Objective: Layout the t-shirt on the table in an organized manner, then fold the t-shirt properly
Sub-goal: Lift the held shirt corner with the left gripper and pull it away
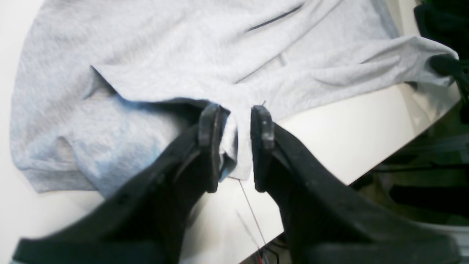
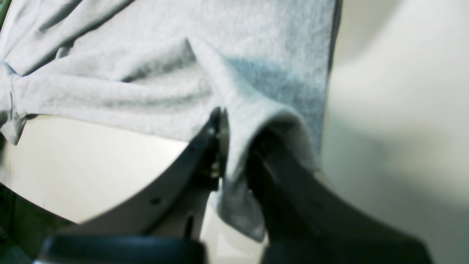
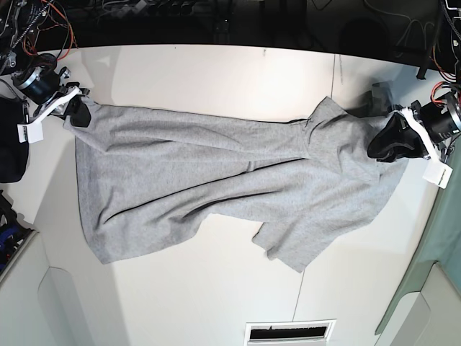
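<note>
While no print legible, L gripper (image 1: 236, 124) jaws parted round t-shirt (image 3: 216, 187) fold; R gripper (image 2: 234, 124) pinching it.

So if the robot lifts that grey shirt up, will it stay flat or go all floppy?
Probably floppy: the t-shirt already sags in wrinkles between both grippers. It looks light, draping over the right gripper. It may slide easily on the smooth table.

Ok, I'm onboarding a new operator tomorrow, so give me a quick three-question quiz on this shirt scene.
1. True or false: the right gripper is pinching the t-shirt.
2. The left gripper's jaws stand: A) parted around a fold of cloth, B) clamped tight on cloth, C) nowhere near cloth?
3. In the base view, what does the shirt lie on?

Key: 1 true. 2 A. 3 the white table.
</note>
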You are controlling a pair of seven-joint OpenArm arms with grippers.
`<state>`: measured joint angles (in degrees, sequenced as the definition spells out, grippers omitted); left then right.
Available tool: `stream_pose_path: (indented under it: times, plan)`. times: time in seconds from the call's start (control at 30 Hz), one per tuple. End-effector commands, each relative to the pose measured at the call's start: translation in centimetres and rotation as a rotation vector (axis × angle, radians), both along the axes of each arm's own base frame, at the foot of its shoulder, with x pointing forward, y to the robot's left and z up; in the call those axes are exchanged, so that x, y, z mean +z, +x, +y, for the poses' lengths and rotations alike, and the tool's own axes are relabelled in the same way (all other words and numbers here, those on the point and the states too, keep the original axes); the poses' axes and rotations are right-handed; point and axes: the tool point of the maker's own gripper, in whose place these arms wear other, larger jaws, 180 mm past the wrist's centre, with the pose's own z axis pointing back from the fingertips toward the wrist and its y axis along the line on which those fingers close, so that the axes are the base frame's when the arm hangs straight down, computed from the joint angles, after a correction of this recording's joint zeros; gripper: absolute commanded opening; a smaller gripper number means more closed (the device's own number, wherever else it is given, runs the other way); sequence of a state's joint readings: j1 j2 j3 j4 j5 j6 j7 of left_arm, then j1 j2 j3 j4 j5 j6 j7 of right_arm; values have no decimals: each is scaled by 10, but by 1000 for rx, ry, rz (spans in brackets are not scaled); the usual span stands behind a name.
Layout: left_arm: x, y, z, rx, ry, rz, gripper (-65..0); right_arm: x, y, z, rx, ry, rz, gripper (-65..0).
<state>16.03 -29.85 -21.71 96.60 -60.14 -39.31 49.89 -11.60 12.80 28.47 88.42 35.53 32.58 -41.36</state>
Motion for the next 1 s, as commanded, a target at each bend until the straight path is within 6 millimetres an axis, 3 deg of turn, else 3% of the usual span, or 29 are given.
stream_pose_path:
  times: [0.0,0.17,0.2,0.27,0.43,0.73,0.97]
  plan:
    - [16,8,2,-8,0,-60,-480,11,8,-4,-3,-4,-46,-650]
    - [7,6,-1,2,17,-49,-484,12,9,-4,-4,-3,-48,-650]
    - [6,6,-3,4,12,-48,-510,12,9,-4,-4,-1,-50,-650]
    - [5,6,-6,10,-4,-51,-649,13,10,-3,-6,8,-56,-650]
    - [9,0,-12,4,-70,-47,-650,13,10,-5,-4,-2,-53,-650]
    - [19,-70,-50,-179,-96,81,-650,12,-2,-40,26,-136,-1,-650]
    - [13,-113,-61,-264,-55,183,-650,16,-5,-61,41,-205,14,-650]
